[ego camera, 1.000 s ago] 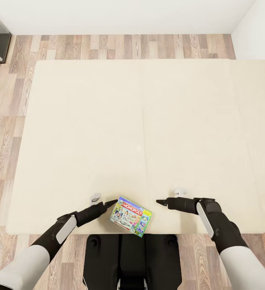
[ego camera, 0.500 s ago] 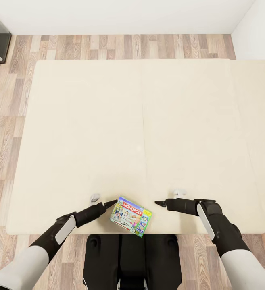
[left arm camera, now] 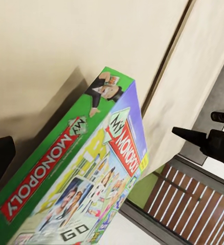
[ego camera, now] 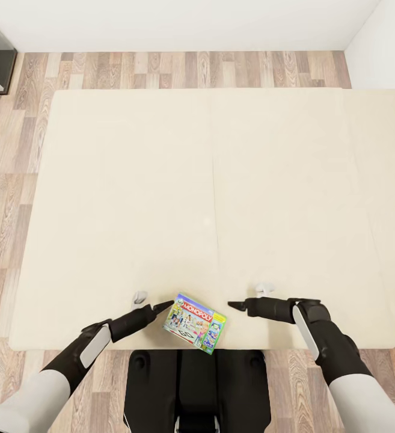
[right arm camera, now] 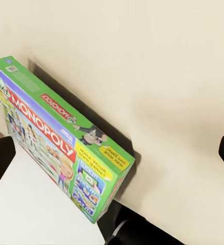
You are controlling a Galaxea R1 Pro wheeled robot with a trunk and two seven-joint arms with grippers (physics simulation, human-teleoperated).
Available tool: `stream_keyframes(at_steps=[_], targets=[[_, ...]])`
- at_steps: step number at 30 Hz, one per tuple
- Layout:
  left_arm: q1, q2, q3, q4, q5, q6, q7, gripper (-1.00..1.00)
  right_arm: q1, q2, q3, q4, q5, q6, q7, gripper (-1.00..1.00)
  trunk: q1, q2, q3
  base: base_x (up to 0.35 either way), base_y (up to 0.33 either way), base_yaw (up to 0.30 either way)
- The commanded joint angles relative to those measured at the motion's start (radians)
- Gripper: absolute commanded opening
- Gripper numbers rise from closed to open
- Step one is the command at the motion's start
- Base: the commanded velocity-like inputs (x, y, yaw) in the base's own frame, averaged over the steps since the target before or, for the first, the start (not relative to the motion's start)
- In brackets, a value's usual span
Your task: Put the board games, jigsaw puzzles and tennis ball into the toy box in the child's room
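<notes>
Item: Monopoly box (ego camera: 195, 323), flat on the bed (ego camera: 209, 180), at the mattress's near edge, partly overhanging.
Left claw (ego camera: 152, 302): fingers spread, dark tip just beside the box's left corner.
Right claw (ego camera: 248, 297): spread, a short gap off.
Risk: a one-sided nudge likely tips the box to the floor.

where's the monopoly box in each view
Head view: the Monopoly box lies at bottom centre, on the near edge of the bed.
Left wrist view: the box runs from lower left to centre.
Right wrist view: the box is at left.
Shared landmark: the beige mattress under it.
</notes>
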Motion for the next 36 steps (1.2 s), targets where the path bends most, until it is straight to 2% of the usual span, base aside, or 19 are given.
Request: stream_keyframes(at_steps=[1,29,36], targets=[[0.0,0.001,-0.005,0.0,0.011,0.009,0.0,1.0,0.0,0.0,0.0,0.0,-0.009,0.008,-0.003,1.0,0.001,-0.002,-0.001,0.0,0.0,0.0],[0.002,0.006,-0.004,0.012,0.003,0.01,0.003,1.0,0.002,0.015,0.017,0.022,-0.006,0.005,-0.001,1.0,0.001,-0.002,-0.001,0.0,0.0,0.0],[0.002,0.006,-0.004,0.014,0.002,0.01,0.012,1.0,0.002,0.019,0.037,0.036,-0.005,0.003,-0.003,1.0,0.001,-0.002,-0.001,0.0,0.0,0.0]])
